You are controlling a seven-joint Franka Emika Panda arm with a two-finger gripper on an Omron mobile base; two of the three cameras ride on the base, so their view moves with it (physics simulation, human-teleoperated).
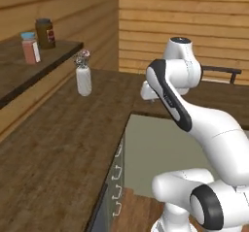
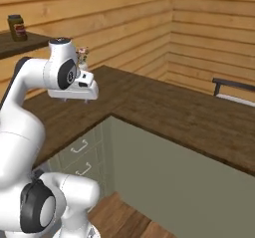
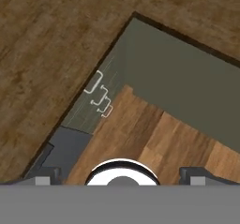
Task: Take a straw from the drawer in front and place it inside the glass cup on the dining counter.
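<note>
Progress: nothing done; drawers [image 3: 99,96] are seen shut, straw and cup unseen.
Hand [image 3: 121,174]: held high above the worktop [image 2: 164,107] corner, fingers apart, nothing gripped.
Remaining: drawer opening, pickup, placement.

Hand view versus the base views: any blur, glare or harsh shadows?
Hand view: flat, even light, no glare; the white drawer handles on the sage-green cabinet look soft. Left base view: the white vase with pink flowers is slightly fuzzy. Right base view: the dark-brown wood-plank counter shows no sharp shadows.
</note>
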